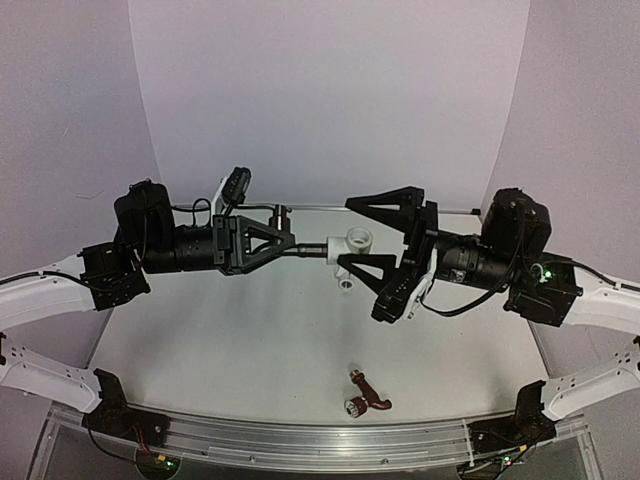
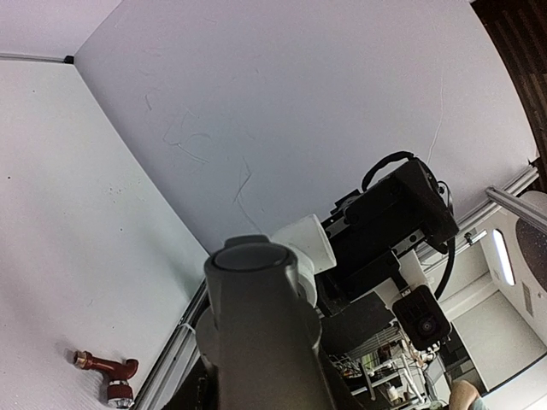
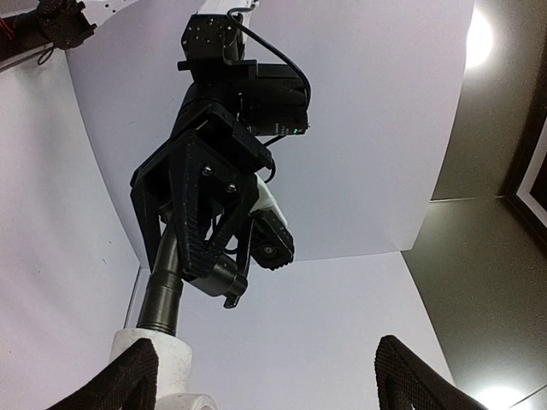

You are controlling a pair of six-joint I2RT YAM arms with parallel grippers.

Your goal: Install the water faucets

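Looking over a white surface (image 1: 250,340) closed in by white walls (image 1: 330,100). Nearest, just inside the front edge and between the two arm bases, seeing the red faucet (image 1: 368,396) lying on its side, silvery round end turned toward the front, touching nothing but the surface and sitting well apart from both hands. Farther in and raised above the surface, finding the left hand (image 1: 290,244) reaching in from the left, fingers pressed together around the dark faucet (image 1: 308,250) and holding it roughly level. Seeing that faucet's far end entering a white elbow (image 1: 356,240), with one round opening of the elbow facing up. Facing it from the right, finding the right hand (image 1: 344,232) with its fingers spread wide, one beyond the elbow and one nearer than it, the elbow sitting between them; not managing to tell whether either finger is touching the elbow. Behind all this, making out a thin metal rail (image 1: 450,209) running along the foot of the back wall.
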